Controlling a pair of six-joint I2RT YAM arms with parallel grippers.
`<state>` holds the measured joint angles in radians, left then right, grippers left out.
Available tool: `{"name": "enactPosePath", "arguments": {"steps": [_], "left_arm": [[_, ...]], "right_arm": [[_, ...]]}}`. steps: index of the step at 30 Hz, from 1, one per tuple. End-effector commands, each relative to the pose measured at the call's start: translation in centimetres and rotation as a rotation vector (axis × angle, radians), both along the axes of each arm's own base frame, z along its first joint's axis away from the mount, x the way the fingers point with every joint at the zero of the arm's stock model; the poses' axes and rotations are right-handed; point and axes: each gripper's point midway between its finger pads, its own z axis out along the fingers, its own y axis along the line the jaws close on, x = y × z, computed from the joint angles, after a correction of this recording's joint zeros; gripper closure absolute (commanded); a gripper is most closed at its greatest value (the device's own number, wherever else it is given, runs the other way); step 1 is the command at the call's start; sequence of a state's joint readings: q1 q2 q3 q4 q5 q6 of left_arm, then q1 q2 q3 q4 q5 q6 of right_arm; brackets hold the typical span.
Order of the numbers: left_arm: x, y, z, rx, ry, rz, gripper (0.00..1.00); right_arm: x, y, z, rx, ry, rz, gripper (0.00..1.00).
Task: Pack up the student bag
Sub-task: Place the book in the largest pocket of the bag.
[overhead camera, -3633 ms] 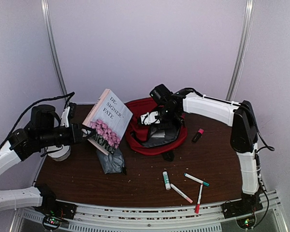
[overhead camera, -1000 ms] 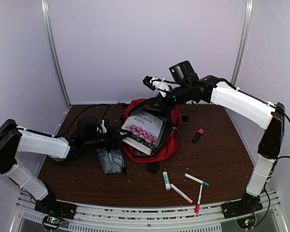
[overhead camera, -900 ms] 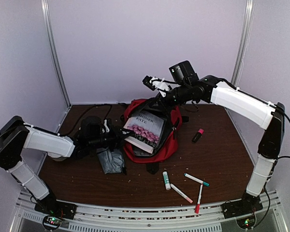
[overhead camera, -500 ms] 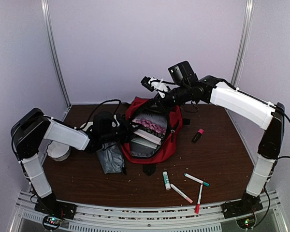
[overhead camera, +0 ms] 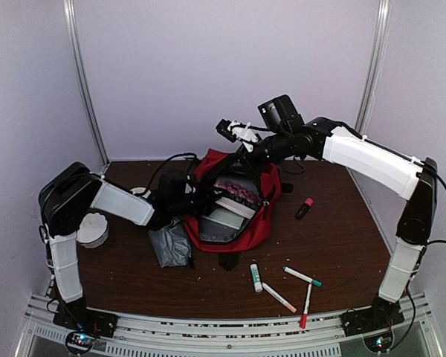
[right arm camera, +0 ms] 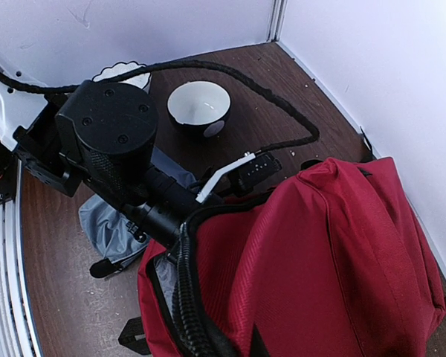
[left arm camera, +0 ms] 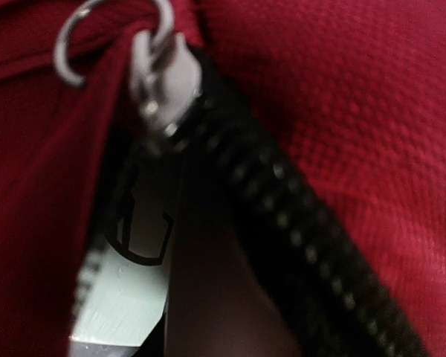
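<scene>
- Clock set from above: 6 is at my bases, 12 is the back wall.
- Nearest, at 5 o'clock, lie four markers in a loose cluster. One is green-and-white, one is teal-capped, and two have red caps.
- At 8 o'clock one crumpled grey pouch lies just beside the bag's near-left corner.
- At 9 to 10 o'clock there are two bowls. A scalloped white one sits by my left arm, and a round one is farther back, white inside.
- At 3 o'clock one pink highlighter lies alone, well apart from the markers.
- Around the centre, toward 12, is the student bag. It is one red backpack, its mouth open and its top edge lifted.
- One book with pink flowers on its cover lies tilted inside that mouth.
- My left gripper reaches into the opening from 9 o'clock. Fabric and zipper fill its camera, so I cannot tell how its jaws stand.
- My right gripper is clenched on the bag's top edge at 12 o'clock and holds it up.
</scene>
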<state>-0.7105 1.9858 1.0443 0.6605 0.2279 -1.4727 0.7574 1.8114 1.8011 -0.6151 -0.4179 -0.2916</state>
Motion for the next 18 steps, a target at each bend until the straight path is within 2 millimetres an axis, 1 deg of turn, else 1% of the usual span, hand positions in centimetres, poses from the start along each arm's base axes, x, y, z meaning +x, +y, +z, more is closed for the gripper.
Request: {"name": "enactPosePath", "arguments": {"steps": [1,4,7,13,15,18], "left_arm": [[1.5,-1.0,1.9,-0.051,-0.064,-0.006,0.71],[2.0,-1.0,0.0,-0.001,-0.016,-0.012,0.66],[2.2,-0.8,-1.4,0.068,0.019,-0.004,0.57],[1.9,-0.5,-0.9,0.147,0.006,-0.003,0.44],[1.5,-0.5,-1.4,0.18,0.028,-0.012,0.4],[1.2,-0.4,-1.4,0.219,0.034,-0.022,0.38]], "right_arm": [[-1.2,0.8,1.4,0.042,-0.029,0.054,1.0],[-1.2,0.8,0.9,0.033,-0.022,0.053,1.0],[-1.2,0.7,0.4,0.023,-0.019,0.051,1.0],[-0.6,0.2,0.2,0.007,-0.034,0.019,1.0],[-0.3,0.1,0.1,0.006,-0.033,0.011,1.0],[-0.2,0.0,0.0,0.008,-0.023,0.009,1.0]]}}
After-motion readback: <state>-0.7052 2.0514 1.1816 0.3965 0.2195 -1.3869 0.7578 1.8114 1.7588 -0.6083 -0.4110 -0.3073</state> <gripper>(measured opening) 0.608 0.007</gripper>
